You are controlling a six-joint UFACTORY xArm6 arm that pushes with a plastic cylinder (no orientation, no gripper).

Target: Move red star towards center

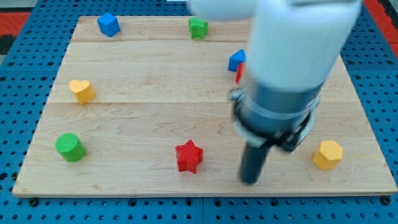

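Note:
The red star point(188, 156) lies on the wooden board point(143, 118) near its bottom edge, a little left of the view's middle. My tip point(250, 181) rests on the board to the right of the star and slightly lower, with a gap of bare wood between them. The arm's white and grey body rises above the tip and hides the board's upper right part.
A green cylinder point(69, 147) sits at lower left, a yellow heart point(81, 91) at left, a blue cube point(108, 24) at top left, a green block point(198, 27) at top middle. A blue block point(236, 60) and a red block point(239, 73) are partly hidden by the arm. A yellow hexagon point(328, 154) sits at lower right.

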